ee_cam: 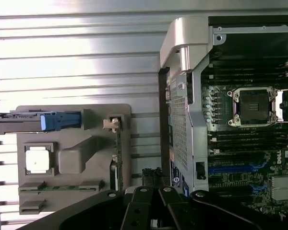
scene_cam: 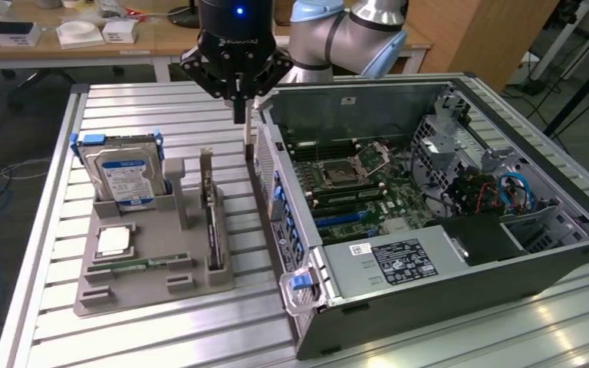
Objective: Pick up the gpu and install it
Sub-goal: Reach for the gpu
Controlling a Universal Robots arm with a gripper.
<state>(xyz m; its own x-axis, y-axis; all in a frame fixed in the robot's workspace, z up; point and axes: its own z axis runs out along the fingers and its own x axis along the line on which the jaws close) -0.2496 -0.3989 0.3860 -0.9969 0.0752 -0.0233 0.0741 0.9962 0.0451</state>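
The gpu (scene_cam: 211, 218) stands on edge in a slot of the grey holder tray (scene_cam: 151, 287), a thin green card seen almost edge-on. In the wrist view the gpu (ee_cam: 117, 160) is a narrow strip along the tray's (ee_cam: 74, 115) side. My gripper (scene_cam: 239, 113) hangs shut, with nothing between its fingers, above the gap between the tray and the open computer case (scene_cam: 540, 253), beside the gpu. In the wrist view the gripper (ee_cam: 152, 177) has its fingertips together. The motherboard (scene_cam: 361, 184) lies exposed inside the case.
A silver hard drive (scene_cam: 123, 172) with a blue label stands upright in the tray, beside a white square chip (scene_cam: 116, 241) and a memory stick (scene_cam: 136, 264). The case's side wall (ee_cam: 180, 124) rises close beside the tray. A desk with boxes (scene_cam: 80, 34) stands behind the slatted table.
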